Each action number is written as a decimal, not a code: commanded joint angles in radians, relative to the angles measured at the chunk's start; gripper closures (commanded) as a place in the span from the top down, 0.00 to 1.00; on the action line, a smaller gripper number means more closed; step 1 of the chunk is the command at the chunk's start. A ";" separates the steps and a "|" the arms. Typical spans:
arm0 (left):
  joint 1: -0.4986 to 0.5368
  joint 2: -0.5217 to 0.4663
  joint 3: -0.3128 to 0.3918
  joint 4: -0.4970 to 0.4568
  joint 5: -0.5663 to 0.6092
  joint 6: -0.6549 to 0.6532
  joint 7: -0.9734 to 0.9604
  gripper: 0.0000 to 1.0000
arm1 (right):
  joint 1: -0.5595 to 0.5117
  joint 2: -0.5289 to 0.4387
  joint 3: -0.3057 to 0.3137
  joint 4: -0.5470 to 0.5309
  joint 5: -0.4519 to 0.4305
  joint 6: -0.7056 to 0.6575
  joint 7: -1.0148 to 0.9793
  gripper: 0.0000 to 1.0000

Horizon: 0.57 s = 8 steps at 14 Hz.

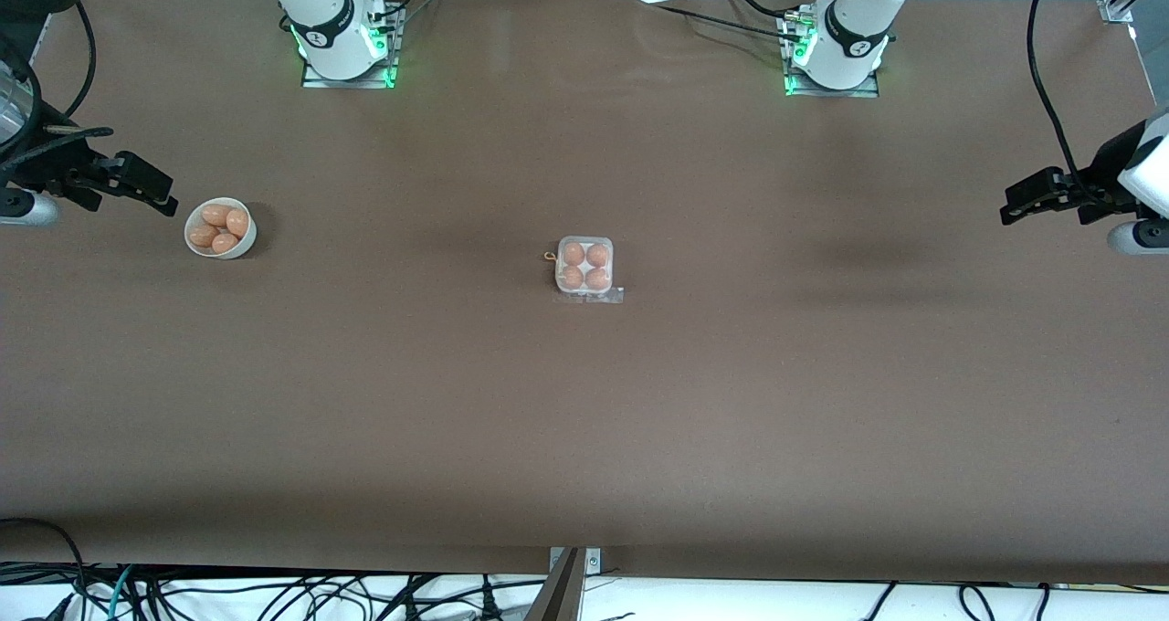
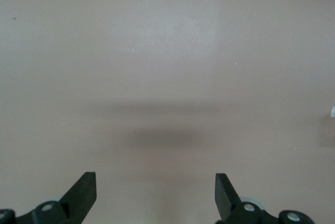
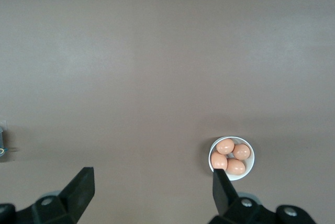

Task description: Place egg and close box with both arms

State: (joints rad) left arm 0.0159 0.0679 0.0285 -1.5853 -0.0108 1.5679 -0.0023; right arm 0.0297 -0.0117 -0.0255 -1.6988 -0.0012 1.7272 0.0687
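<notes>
The box [image 1: 584, 268], a small clear-plastic carton, sits mid-table with an orange-brown egg [image 1: 573, 254] in every cell. A clear flap sticks out on its side nearer the front camera; I cannot tell whether the lid is latched. My right gripper [image 1: 169, 203] hangs open and empty beside the white bowl, at the right arm's end of the table. In the right wrist view the right gripper [image 3: 153, 176] is wide apart over bare table, with the bowl [image 3: 232, 157] next to one finger. My left gripper [image 1: 1007, 212] [image 2: 156, 179] waits open and empty over the left arm's end.
A round white bowl [image 1: 220, 228] holds several more eggs toward the right arm's end. The brown table [image 1: 584, 438] stretches wide around the box. Both arm bases [image 1: 342, 41] [image 1: 836, 50] stand along the edge farthest from the front camera. Cables hang below the near edge.
</notes>
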 commanded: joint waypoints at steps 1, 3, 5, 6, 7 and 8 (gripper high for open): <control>-0.002 -0.036 -0.002 -0.045 0.014 0.020 0.019 1.00 | -0.013 -0.007 0.009 -0.004 -0.003 -0.001 -0.012 1.00; -0.001 -0.037 -0.001 -0.047 0.014 0.017 0.021 1.00 | -0.013 -0.007 0.007 -0.004 -0.003 -0.001 -0.012 1.00; -0.001 -0.042 -0.002 -0.047 0.014 0.014 0.019 1.00 | -0.013 -0.007 0.007 -0.004 -0.003 -0.001 -0.012 1.00; -0.002 -0.045 -0.002 -0.047 0.014 0.005 0.019 1.00 | -0.013 -0.007 0.007 -0.004 -0.003 -0.001 -0.012 1.00; -0.004 -0.043 -0.002 -0.045 0.015 -0.009 0.024 1.00 | -0.013 -0.007 0.007 -0.004 -0.003 -0.001 -0.012 1.00; -0.005 -0.042 -0.004 -0.044 0.017 -0.015 0.031 1.00 | -0.013 -0.007 0.007 -0.004 -0.003 -0.001 -0.012 1.00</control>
State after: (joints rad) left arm 0.0158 0.0558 0.0268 -1.6012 -0.0108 1.5622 0.0015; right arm 0.0287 -0.0117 -0.0259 -1.6988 -0.0012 1.7271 0.0687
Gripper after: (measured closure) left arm 0.000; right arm 0.000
